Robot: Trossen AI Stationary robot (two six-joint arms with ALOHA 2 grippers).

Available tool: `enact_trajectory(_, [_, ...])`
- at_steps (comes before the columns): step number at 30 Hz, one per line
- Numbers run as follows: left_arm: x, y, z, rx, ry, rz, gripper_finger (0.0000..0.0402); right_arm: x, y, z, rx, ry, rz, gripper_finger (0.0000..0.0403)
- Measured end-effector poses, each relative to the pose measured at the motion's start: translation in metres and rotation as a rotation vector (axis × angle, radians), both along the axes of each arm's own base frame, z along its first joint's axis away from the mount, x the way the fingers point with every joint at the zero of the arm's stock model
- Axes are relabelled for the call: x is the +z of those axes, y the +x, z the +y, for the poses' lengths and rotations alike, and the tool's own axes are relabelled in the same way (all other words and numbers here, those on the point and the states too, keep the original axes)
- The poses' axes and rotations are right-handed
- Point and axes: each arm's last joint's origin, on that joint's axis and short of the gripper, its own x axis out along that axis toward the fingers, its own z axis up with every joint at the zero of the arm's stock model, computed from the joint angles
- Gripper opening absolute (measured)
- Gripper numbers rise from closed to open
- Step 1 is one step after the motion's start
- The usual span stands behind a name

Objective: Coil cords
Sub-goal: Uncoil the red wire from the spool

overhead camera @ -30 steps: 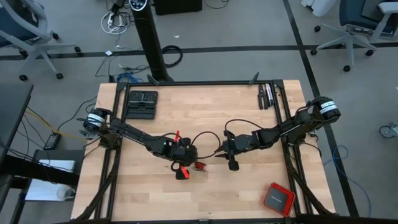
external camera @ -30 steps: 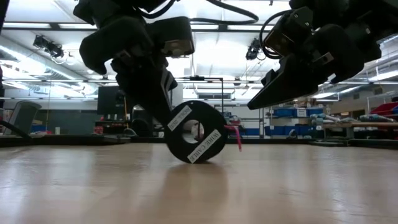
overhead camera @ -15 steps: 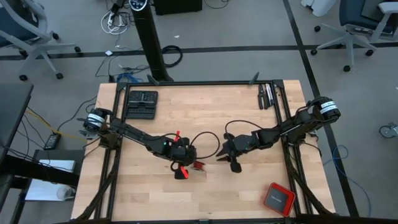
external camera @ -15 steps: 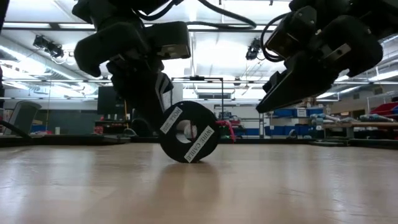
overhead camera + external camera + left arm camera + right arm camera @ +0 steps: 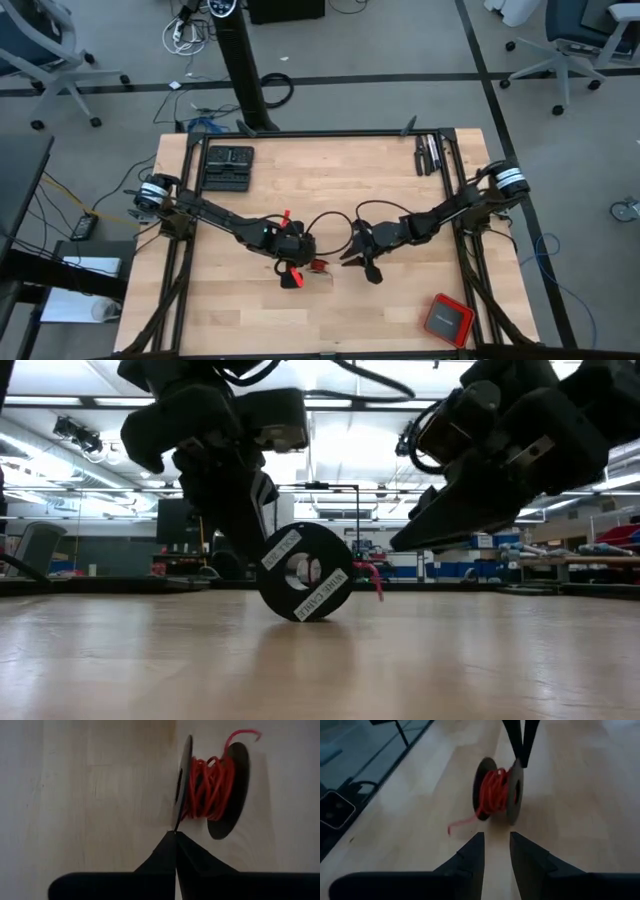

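While L gripper [image 5: 176, 834] pinches spool [image 5: 212, 785] flange shut, R gripper [image 5: 495, 842] slightly open, empty, cord [image 5: 207, 782] part-hidden.

Red cord [image 5: 209, 790] on black, white-labelled spool [image 5: 304, 572].

Overhead looking down, table-level sideways, wrist cameras close — all sharing spool [image 5: 304, 572]
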Motion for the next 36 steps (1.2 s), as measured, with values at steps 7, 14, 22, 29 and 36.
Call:
enact_trajectory(7, [0.002,-0.001,-0.004,-0.016,0.008,-0.002,0.0006,-0.004,0.015,0.006,0.054,0.029,-0.007,0.0091])
enact_trajectory(14, [0.002,-0.001,-0.006,-0.031,-0.020,0.005,0.0019,-0.007,0.017,0.005,0.047,0.017,0.013,0.0091])
enact_trajectory(22, [0.003,0.000,-0.008,-0.015,-0.045,-0.010,0.0088,-0.008,0.017,0.005,0.049,0.003,0.018,0.0091])
enact_trajectory(29, [0.003,0.001,-0.006,0.032,-0.012,-0.027,0.0094,-0.008,0.017,0.003,0.034,-0.031,0.009,0.0091])
enact_trajectory(36, [0.006,0.005,-0.007,0.037,-0.022,-0.079,0.0094,-0.008,0.018,-0.002,0.014,-0.033,0.007,0.0091])
